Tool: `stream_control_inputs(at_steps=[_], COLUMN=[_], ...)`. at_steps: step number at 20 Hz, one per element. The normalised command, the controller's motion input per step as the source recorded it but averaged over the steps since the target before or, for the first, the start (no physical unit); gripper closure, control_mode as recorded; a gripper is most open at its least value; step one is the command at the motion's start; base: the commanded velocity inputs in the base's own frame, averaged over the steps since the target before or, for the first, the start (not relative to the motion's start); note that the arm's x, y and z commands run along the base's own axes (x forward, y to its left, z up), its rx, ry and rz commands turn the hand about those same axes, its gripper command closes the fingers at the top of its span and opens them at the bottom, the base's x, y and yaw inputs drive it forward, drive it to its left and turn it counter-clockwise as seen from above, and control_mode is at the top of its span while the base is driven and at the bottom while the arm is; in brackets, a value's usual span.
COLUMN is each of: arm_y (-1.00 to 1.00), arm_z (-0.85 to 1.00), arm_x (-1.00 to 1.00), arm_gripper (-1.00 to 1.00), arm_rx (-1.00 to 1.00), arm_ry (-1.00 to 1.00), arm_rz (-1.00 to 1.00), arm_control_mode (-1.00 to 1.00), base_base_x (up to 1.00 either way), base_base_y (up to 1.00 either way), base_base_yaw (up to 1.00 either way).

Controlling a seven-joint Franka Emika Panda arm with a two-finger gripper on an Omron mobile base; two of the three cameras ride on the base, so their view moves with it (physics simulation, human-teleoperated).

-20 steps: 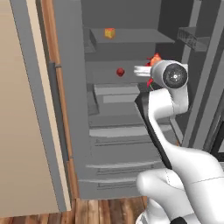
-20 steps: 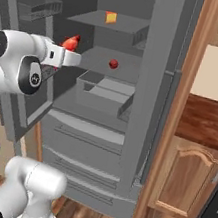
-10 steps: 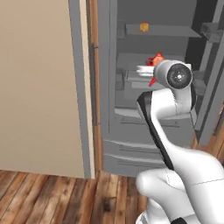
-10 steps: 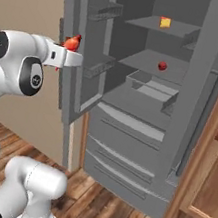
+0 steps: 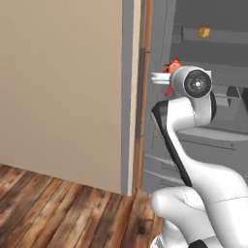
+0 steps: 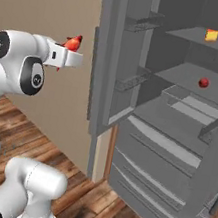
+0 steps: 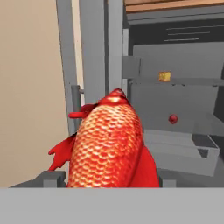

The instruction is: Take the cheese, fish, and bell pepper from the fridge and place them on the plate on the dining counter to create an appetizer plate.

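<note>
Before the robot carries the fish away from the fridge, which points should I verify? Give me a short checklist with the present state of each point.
1. Fish held in the gripper: ok, it stands up between the jaws.
2. Fish is out of the fridge: ok, it is in front of the beige wall.
3. Cheese on the upper shelf: ok, waiting to be fetched.
4. Bell pepper on the shelf below: ok, also waiting.
5. Fridge door open for later trips: ok.
6. Plate on the dining counter ready: cannot tell.
</note>
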Motion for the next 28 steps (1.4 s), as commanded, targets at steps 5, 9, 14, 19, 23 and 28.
stream_control_inputs(at_steps=[5, 9, 14, 19, 23, 28], arm_y=[0.00, 0.00, 0.00, 0.00, 0.00, 0.00], arm_z=[0.00, 0.00, 0.00, 0.00, 0.00, 0.00], arm_x=[0.00, 0.00, 0.00, 0.00, 0.00, 0.00], arm_gripper=[1.00, 1.00, 1.00, 1.00, 1.00, 1.00], arm_rx=[0.00, 0.00, 0.00, 0.00, 0.00, 0.00], arm_ry=[0.00, 0.00, 0.00, 0.00, 0.00, 0.00], arm_rz=[0.00, 0.00, 0.00, 0.00, 0.00, 0.00], arm_control_mode=[1.00, 1.00, 1.00, 1.00, 1.00, 1.00], base_base_x=[-0.15, -0.01, 0.01, 0.20, 0.78, 1.00], base_base_y=[0.30, 0.37, 0.28, 0.14, 0.03, -0.05], base_base_yaw=[0.57, 0.61, 0.63, 0.63, 0.57, 0.45])
